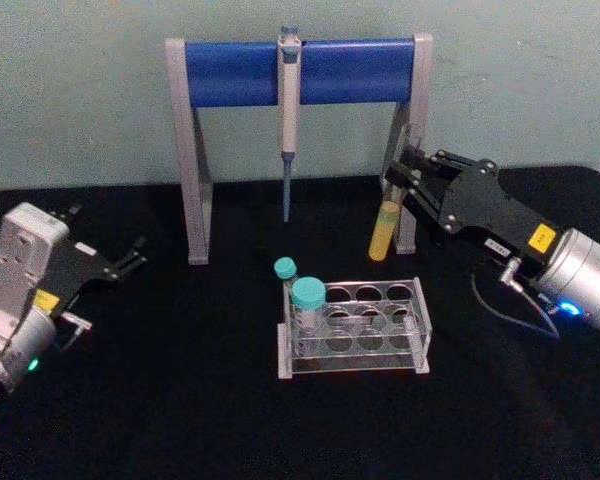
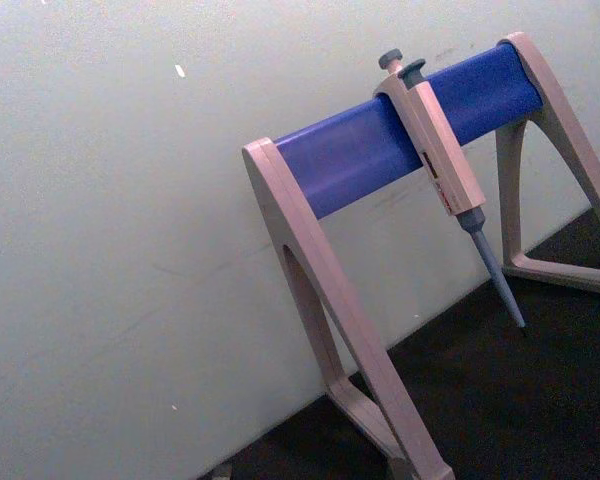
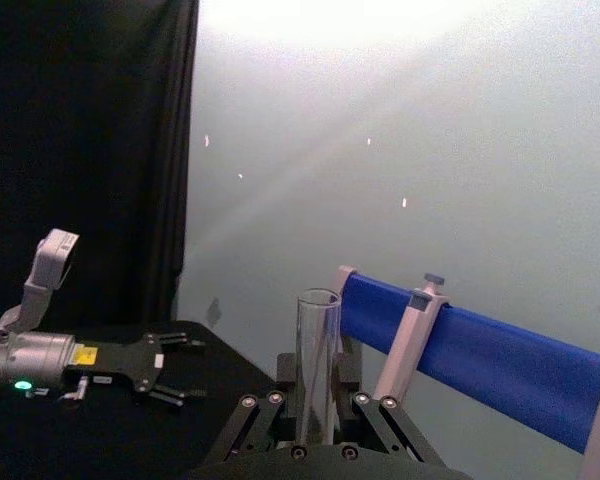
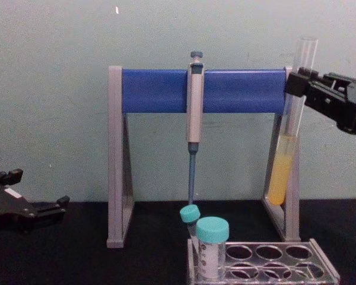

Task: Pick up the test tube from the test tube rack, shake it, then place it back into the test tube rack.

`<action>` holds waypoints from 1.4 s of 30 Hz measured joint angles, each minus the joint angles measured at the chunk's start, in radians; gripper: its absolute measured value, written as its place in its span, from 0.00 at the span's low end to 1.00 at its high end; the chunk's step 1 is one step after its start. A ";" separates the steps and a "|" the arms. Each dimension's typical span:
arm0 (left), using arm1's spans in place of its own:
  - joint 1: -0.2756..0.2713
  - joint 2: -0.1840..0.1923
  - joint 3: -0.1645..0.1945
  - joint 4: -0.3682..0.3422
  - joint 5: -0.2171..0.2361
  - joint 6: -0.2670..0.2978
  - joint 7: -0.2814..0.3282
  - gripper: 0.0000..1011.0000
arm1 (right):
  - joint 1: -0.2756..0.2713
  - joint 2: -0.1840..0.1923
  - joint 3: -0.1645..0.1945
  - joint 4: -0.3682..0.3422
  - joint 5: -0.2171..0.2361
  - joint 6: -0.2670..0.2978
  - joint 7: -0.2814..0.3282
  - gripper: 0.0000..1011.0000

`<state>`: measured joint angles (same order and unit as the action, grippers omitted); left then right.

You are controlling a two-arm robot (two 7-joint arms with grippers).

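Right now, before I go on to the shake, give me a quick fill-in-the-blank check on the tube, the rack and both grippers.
1. The test tube is held up, out of the test tube rack, by the gripper of the ____ arm.
2. The liquid in its lower part is ____.
3. The rack holds ____ teal-capped tubes at its left end.
4. The left gripper is parked at the left with its fingers ____.

Missing words: right; yellow; two; open.
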<state>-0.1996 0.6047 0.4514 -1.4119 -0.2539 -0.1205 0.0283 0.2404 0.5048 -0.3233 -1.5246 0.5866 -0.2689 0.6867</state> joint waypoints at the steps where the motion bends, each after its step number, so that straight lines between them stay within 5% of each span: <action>1: 0.000 0.000 0.000 0.000 0.000 0.000 0.000 0.99 | 0.000 0.002 -0.002 0.000 0.001 0.000 0.003 0.23; 27: 0.000 0.000 0.000 0.000 0.000 0.000 0.000 0.99 | 0.007 0.016 -0.020 0.004 0.012 0.002 0.012 0.23; 42: 0.000 0.000 0.000 0.000 0.000 0.000 0.000 0.99 | 0.010 0.013 -0.031 0.022 -0.020 0.003 -0.004 0.23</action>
<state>-0.1995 0.6047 0.4514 -1.4120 -0.2539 -0.1205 0.0283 0.2502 0.5178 -0.3541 -1.5026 0.5670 -0.2660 0.6825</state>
